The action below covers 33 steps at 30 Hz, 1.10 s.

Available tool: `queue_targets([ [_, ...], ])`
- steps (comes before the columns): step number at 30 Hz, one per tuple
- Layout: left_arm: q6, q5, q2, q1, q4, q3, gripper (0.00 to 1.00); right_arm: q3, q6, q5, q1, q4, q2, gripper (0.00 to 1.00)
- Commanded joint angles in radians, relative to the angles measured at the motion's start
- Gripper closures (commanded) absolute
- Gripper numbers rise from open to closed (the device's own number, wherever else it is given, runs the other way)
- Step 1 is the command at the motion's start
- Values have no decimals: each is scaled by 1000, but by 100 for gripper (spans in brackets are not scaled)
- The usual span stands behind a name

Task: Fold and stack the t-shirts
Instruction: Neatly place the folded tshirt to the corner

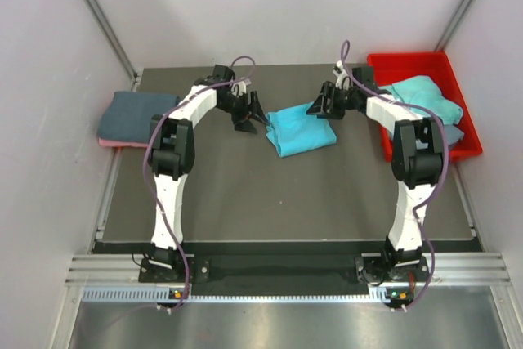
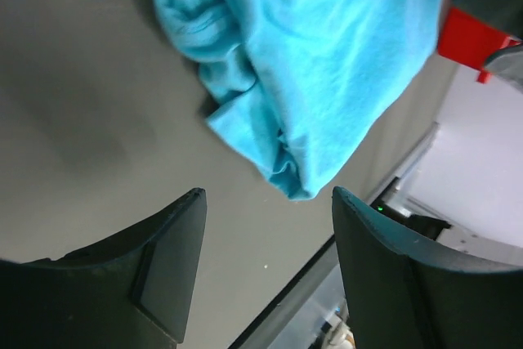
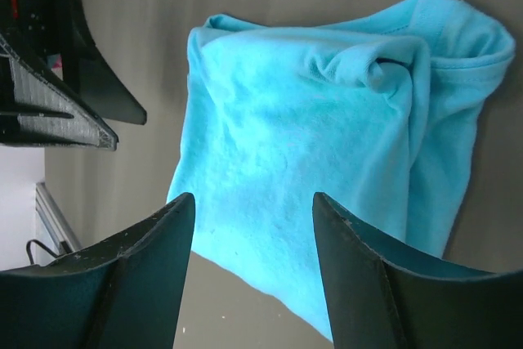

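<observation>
Mid-table, turquoise tee, folded, rumpled

Turquoise t-shirt on dark table

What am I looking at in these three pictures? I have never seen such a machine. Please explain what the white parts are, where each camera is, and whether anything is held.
The white parts are two robot arms fixed at the near edge of a dark table. One picture looks down from above; the other two come from small cameras on each wrist, so the dark shapes at the bottom are that arm's own fingers.

A folded turquoise t-shirt lies mid-table between the left claw and the right claw. Both claws are open and hold nothing.

At the table's left edge rests a blue-grey shirt on something pink. On the right, a red bin holds more teal cloth.
</observation>
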Motion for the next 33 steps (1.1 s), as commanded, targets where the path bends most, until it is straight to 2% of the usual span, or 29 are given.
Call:
queue_targets([
  [1,-80,143,46,10,118,0,33,9,-31,-12,19,25,22,41],
  [3,-112,182,83,8,139,0,32,11,-42,-4,21,22,36,41],
  [11,-155,199,126,2,190,-49,32,16,-82,30,29,-5,75,41],
  [16,-171,195,158,-29,215,-25,33,-10,-79,34,27,3,76,41],
  [27,-133,47,252,-108,172,90,38,-20,-68,36,27,12,76,41],
  [31,-103,-36,266,-122,133,139,44,-38,-62,36,27,25,67,41],
  [33,-93,-59,272,-127,133,155,56,-44,-60,38,26,31,62,41],
])
